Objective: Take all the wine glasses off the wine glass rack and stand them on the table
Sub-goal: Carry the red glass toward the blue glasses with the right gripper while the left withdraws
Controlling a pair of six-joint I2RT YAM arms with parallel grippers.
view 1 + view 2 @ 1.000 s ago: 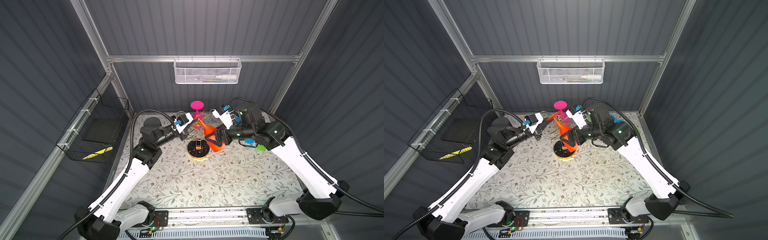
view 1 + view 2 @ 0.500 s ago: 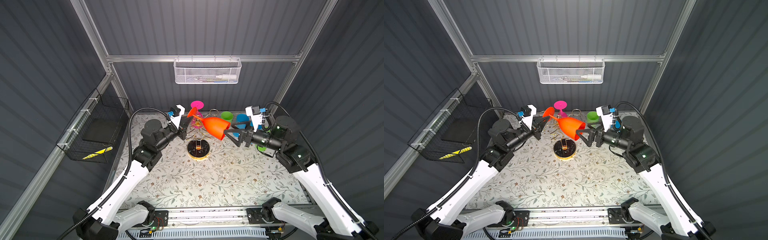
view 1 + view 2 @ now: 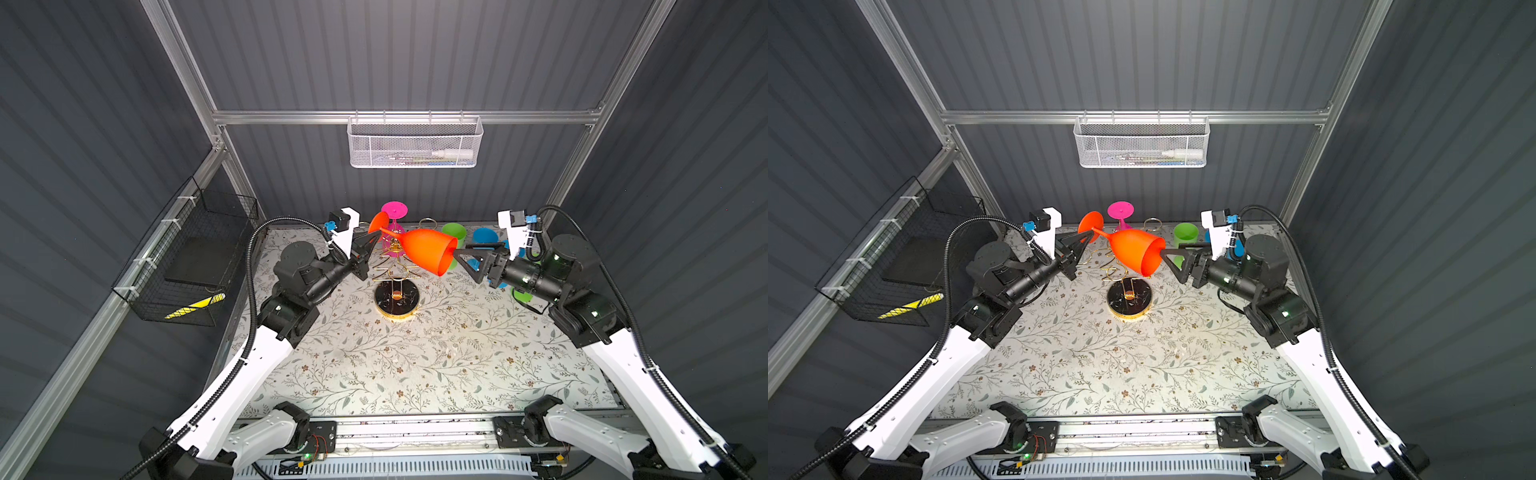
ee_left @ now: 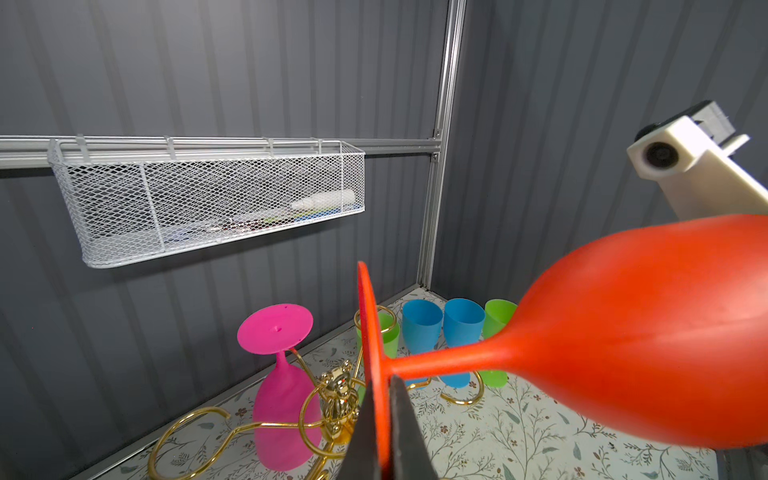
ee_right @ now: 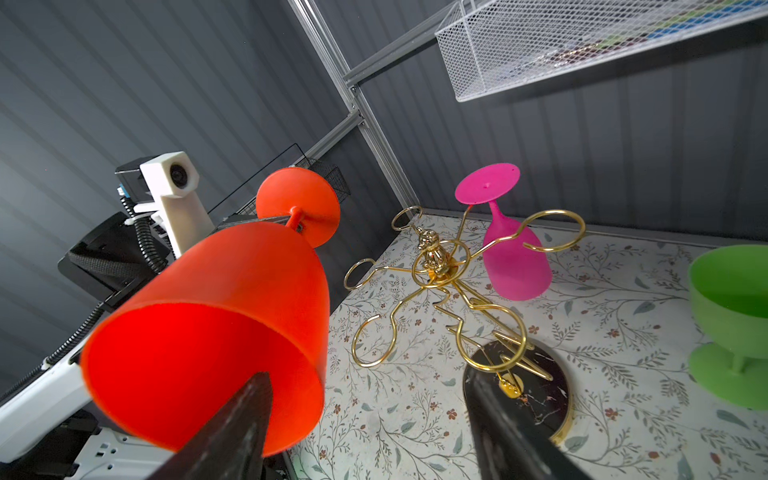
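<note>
An orange wine glass lies on its side in the air above the gold wire wine glass rack. My left gripper is shut on the edge of its round foot. My right gripper is open at the bowl's mouth. One finger sits in front of the opening and the other stands clear of the bowl. A pink wine glass hangs upside down on the rack's far side.
The rack stands on a round black base mid-table. Green and blue cups line the back right, with a green goblet near them. A white mesh basket hangs on the back wall. A black wire basket hangs on the left wall.
The orange glass hung bowl-down at the rack with my right gripper at its bowl. It now lies sideways, held by the foot in my left gripper. My right arm has drawn back to the right.
</note>
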